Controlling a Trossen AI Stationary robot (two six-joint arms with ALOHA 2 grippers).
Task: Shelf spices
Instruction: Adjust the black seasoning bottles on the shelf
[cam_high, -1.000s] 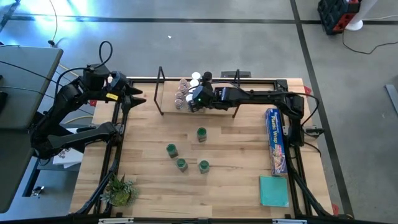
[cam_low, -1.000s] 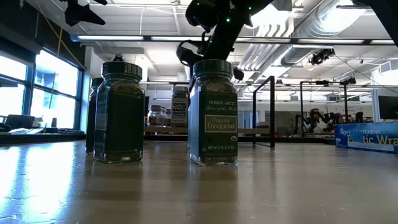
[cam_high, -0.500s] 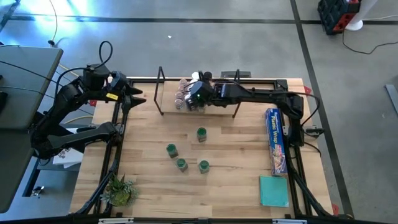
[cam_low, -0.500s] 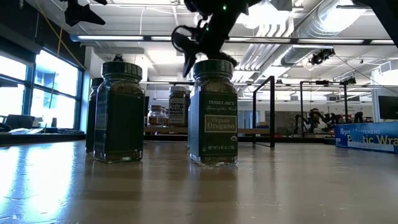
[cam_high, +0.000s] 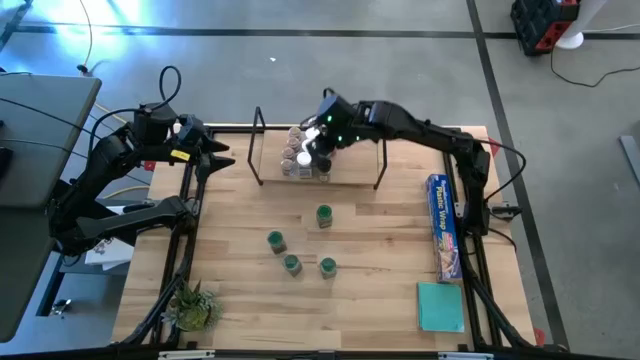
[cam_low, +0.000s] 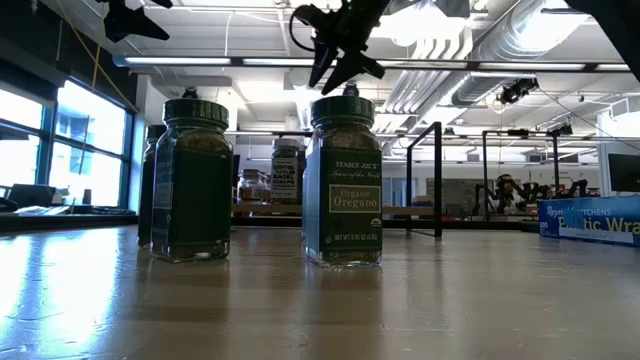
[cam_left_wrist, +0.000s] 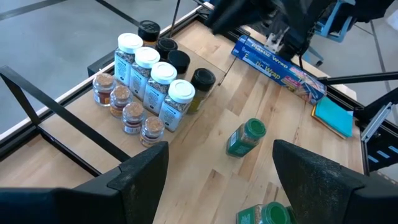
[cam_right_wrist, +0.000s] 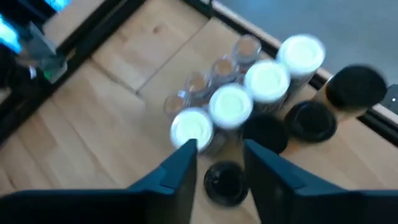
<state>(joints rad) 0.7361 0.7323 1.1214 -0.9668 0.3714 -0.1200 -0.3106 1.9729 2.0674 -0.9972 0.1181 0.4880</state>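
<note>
The spice jars stand in a cluster (cam_high: 300, 155) on the shelf's wooden board (cam_high: 350, 170), between its black wire uprights (cam_high: 258, 146). In the left wrist view they show white tops (cam_left_wrist: 152, 68), pinkish tops (cam_left_wrist: 121, 106) and black tops (cam_left_wrist: 180, 62). Several green-topped jars (cam_high: 324, 215) stand on the table, among them the oregano jar (cam_low: 342, 185). My right gripper (cam_right_wrist: 221, 149) is closing above the cluster, pointing down at a black-topped jar (cam_right_wrist: 225, 180) and touching nothing. My left gripper (cam_left_wrist: 217, 186) waits open over the table's far left corner.
A long blue plastic-wrap box (cam_high: 442, 225) lies along the table's right edge, with a flat teal square (cam_high: 441, 306) nearer. A small plant (cam_high: 193, 305) sits at the near left corner. Bare wood lies around the green jars (cam_high: 291, 264). The black table frame (cam_high: 190, 215) borders the board.
My right gripper has risen from the level of the shelf's jars to well above them and has turned a little. A black-topped jar stands on the board below it. The left arm has kept still.
</note>
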